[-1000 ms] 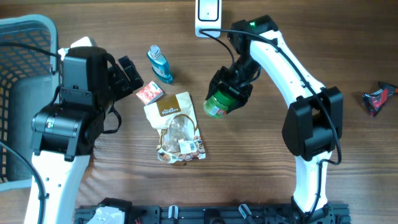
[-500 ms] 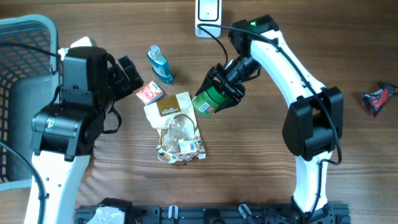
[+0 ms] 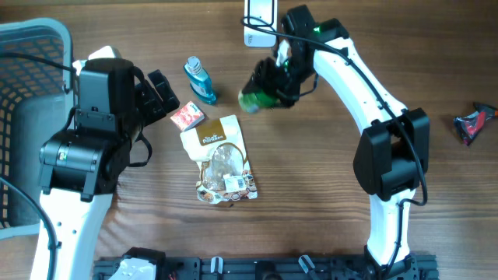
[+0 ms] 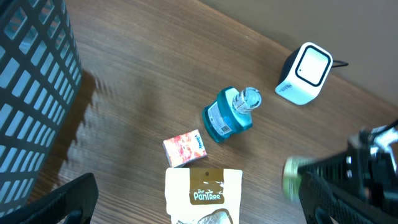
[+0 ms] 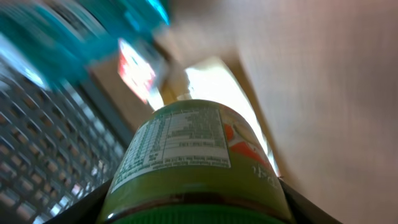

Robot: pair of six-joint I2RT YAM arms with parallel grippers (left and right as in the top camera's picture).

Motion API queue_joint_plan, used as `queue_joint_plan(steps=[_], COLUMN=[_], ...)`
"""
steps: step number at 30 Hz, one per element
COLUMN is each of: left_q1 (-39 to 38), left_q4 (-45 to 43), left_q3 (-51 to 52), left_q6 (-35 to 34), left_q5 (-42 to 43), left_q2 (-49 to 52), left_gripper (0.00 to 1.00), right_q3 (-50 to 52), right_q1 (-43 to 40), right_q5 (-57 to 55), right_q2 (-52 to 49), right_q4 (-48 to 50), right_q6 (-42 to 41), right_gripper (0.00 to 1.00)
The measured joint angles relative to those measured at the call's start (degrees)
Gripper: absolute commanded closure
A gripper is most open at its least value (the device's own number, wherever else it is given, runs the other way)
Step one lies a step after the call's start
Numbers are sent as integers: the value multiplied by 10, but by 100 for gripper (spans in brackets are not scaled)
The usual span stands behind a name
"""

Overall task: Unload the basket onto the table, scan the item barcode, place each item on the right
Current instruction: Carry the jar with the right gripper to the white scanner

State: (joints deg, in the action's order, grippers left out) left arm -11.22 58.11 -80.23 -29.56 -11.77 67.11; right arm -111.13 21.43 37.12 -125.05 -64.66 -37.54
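A green jar (image 3: 250,99) with a green lid and a white label is the item, and my right gripper (image 3: 271,80) is shut on it, lifted just below the white scanner (image 3: 260,15) at the table's far edge. The right wrist view has the jar (image 5: 193,149) filling the space between the two fingers, label up, blurred. From the left wrist view the jar (image 4: 292,180) shows at the right, with the scanner (image 4: 305,71) beyond it. My left gripper (image 3: 163,93) stands open at the left with nothing in it, hanging high over the table.
A blue bottle (image 3: 200,79), a small red box (image 3: 187,117) and the white-and-brown snack pouch (image 3: 222,155) lie in the table's middle. A grey basket (image 3: 23,78) stands at the left edge. A red-and-black object (image 3: 472,124) lies far right.
My right gripper has carried the green jar up and to the left, toward the scanner, turning it on the way. The left arm has not moved.
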Motion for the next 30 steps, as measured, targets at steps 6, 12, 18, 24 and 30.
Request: queue_joint_plan(steps=[6,12,18,24,30], left_q1=[0,0,0,0,0], left_q4=[0,0,0,0,0], left_q3=[0,0,0,0,0], left_q6=[0,0,0,0,0], left_q5=[0,0,0,0,0], left_q2=[0,0,0,0,0], left_gripper=[0,0,0,0,0], right_q3=[0,0,0,0,0], right_q1=[0,0,0,0,2], right_q5=[-168,-310,-393,-452,-485], right_q2=[0,0,-20,-77,-123], right_q4=[175,338,460,552,636], right_q6=[22,45,49,80,135], right_gripper=[55,48,45,46,46])
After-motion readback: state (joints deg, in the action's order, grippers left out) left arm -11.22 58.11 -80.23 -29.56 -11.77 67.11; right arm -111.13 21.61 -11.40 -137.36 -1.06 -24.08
